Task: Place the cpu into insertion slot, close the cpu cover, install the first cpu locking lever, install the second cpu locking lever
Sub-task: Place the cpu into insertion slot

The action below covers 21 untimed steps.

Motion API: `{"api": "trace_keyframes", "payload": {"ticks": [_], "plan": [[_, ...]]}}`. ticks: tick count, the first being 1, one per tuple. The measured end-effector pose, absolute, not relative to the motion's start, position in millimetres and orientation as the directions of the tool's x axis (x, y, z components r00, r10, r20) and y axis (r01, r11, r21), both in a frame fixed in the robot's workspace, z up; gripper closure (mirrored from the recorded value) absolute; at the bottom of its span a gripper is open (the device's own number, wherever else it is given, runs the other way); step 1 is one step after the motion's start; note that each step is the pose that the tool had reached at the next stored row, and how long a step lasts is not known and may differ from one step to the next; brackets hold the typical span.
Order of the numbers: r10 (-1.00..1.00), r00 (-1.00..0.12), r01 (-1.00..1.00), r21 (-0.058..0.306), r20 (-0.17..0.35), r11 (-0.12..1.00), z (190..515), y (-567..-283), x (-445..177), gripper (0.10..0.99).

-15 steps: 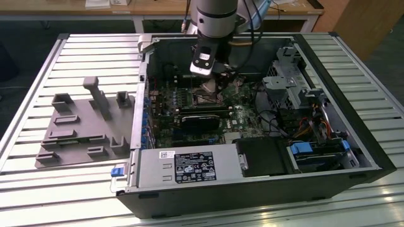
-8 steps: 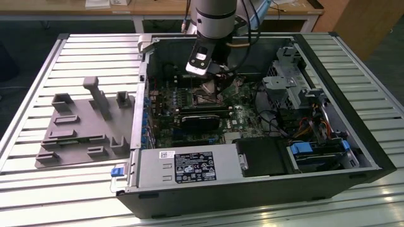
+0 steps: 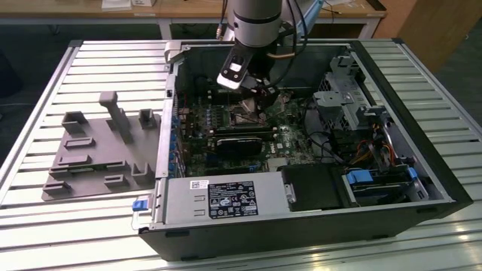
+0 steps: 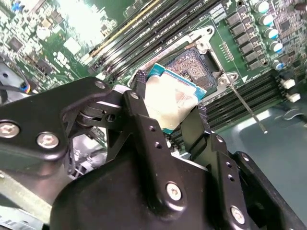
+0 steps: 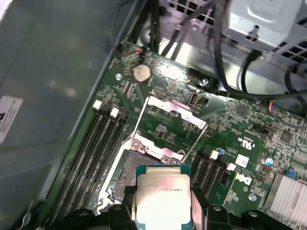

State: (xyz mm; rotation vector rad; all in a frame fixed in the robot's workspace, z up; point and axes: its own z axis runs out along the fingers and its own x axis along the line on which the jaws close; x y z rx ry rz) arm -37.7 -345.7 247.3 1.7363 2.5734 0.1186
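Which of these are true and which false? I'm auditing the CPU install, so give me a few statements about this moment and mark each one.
1. The fingers grip the cpu. True.
2. The cpu is seated in the insertion slot. False: it is held in the fingers, and the slot's dark centre is bare.
3. The cpu cover is closed over the slot. False: it is swung open, away from the slot.
4. The computer case lies on its side with its inside exposed. True.

End effector [image 3: 254,101] above motherboard [image 3: 295,141], open computer case [image 3: 301,231], grey tray [image 3: 83,169]
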Motion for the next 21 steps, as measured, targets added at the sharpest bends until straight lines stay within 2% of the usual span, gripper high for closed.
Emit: {"api": "trace_keyframes", "payload": {"ticks": [21], "plan": [[0.997, -0.069, 0.994, 0.083, 0.014, 0.068, 241.0, -345.0, -39.0, 0.549]]}}
